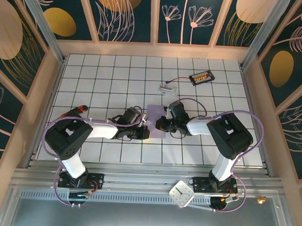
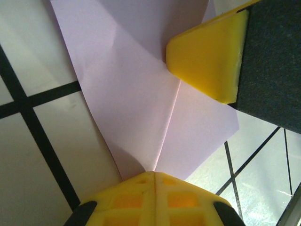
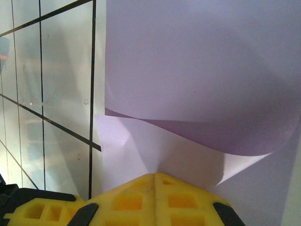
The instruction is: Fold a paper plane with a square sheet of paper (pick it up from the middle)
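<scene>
tearing is the main risk: lavender sheet (image 1: pixel 157 115), part-folded w/ a centre crease, is seen mid-table btwn both arms and is pinched from two sides. left gripper (image 2: pixel 154 175) is clamped tight on its pointed corner, right gripper (image 3: pixel 154 176) is clamped on an edge under a curled flap. if the arms are drawn apart, paper could be ripped or pulled free; the loose flap could be creased crooked.

thin square sheet of paper (image 3: pixel 197 70): plain lavender, no print
tiled worktop (image 1: pixel 117 71): white, black grid lines
left gripper's plastic fingers (image 2: pixel 131 202): bright yellow
wall panels (image 1: pixel 131 16): dark teal, gold blobs, pink line-drawn plants
</scene>
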